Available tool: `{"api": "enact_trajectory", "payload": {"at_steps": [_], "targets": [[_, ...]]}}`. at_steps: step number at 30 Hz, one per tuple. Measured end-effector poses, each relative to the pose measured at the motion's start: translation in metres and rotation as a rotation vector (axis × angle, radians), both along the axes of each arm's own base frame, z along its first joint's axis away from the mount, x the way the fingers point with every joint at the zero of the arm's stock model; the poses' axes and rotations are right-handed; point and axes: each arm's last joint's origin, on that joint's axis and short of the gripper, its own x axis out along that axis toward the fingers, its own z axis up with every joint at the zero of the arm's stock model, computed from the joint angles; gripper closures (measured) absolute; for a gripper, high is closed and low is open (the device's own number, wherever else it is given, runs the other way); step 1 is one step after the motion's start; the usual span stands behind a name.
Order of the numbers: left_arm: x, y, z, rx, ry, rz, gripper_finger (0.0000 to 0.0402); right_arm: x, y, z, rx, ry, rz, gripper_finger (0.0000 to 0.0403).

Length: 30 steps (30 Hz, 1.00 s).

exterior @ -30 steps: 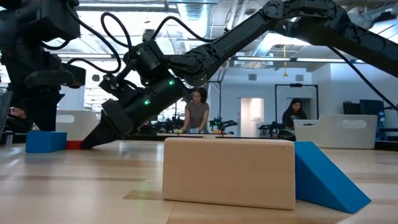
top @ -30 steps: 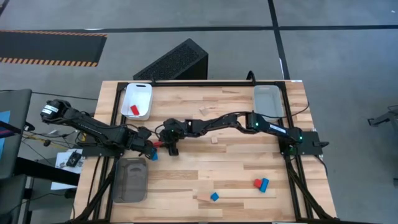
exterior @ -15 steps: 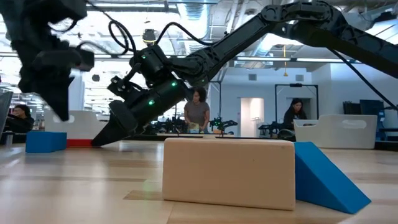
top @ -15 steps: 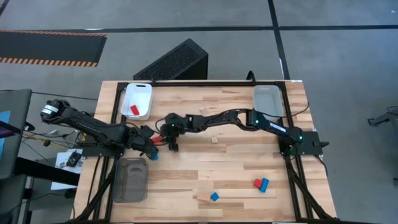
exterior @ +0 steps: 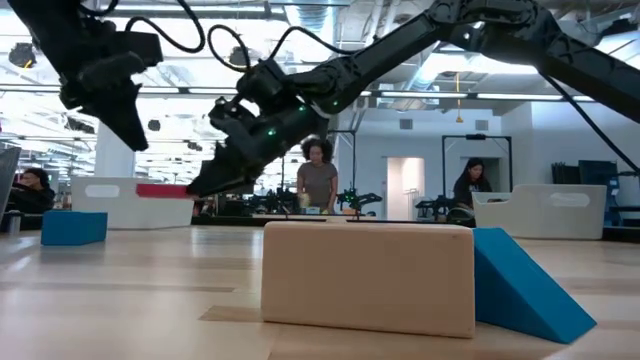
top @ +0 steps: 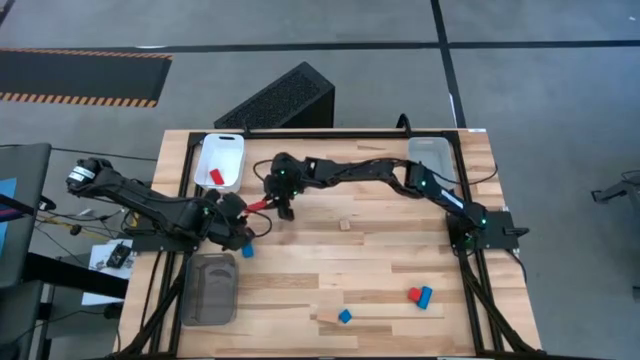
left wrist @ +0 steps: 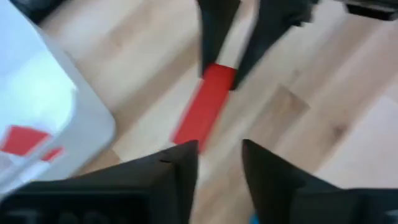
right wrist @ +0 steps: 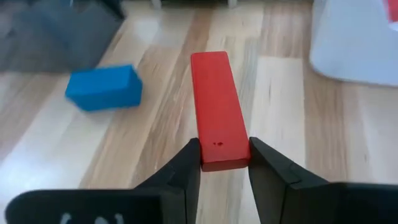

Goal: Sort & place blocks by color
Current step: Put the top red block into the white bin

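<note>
Red bar (right wrist: 217, 134), long and flat, pinched by one end in the right hand (right wrist: 221, 163); rest of it sticks out fwd past the fingertips (right wrist: 186, 165). From above, right hand (top: 283, 196) hangs over the tabletop (top: 380, 260) just beside the white tray (top: 222, 160), w/ the red bar (top: 260, 205) pointing from it toward the left hand (top: 240, 228). Low cam shows the bar (exterior: 163, 190) level and clear of the wood, not resting on anything.

Left hand (left wrist: 219, 163) sits near the bar's free end, fingers (left wrist: 180, 165) parted, gripping nothing; the bar (left wrist: 204, 106) lies just ahead of them, apart from both, far end in the other hand's pinch.

Blue block (top: 248, 251) on the wood just by the left hand, on the side away from the white tray; also seen past the bar from the right wrist (right wrist: 104, 87). White tray already has a red piece (top: 216, 176) in it. Dark grey tray (top: 209, 288) sits further from the white tray than the left hand, same edge of the tabletop. Clear tray (top: 430, 162) at the far corner across from the white tray. Small plain wood block (top: 345, 225) mid-tabletop. Well apart from the white tray: red and blue pair (top: 419, 296) touching, and another blue one (top: 345, 316).
</note>
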Motion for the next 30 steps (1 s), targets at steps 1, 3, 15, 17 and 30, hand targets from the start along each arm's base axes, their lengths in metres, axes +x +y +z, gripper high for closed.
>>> {"api": "enact_trajectory", "payload": {"at_steps": [1,3,15,17,30], "targets": [[0.0,0.0,-0.002,0.015,-0.012,0.001,0.025,-0.001,0.002,0.0,-0.015,0.011,0.016,0.0276],[0.002,0.0,-0.005,0.021,-0.015,-0.032,0.0211,-0.001,0.01,-0.002,-0.034,0.024,0.047,0.0276],[0.005,-0.004,-0.02,-0.041,0.011,-0.18,0.0113,0.006,0.048,-0.003,-0.191,0.009,0.098,0.0275],[0.004,-0.004,-0.024,-0.05,0.015,-0.183,0.0118,0.006,0.053,-0.002,-0.2,0.008,0.1,0.0275],[0.005,-0.004,-0.031,-0.023,0.009,-0.239,0.0166,0.001,0.055,0.033,-0.209,-0.037,0.097,0.0274]]}}
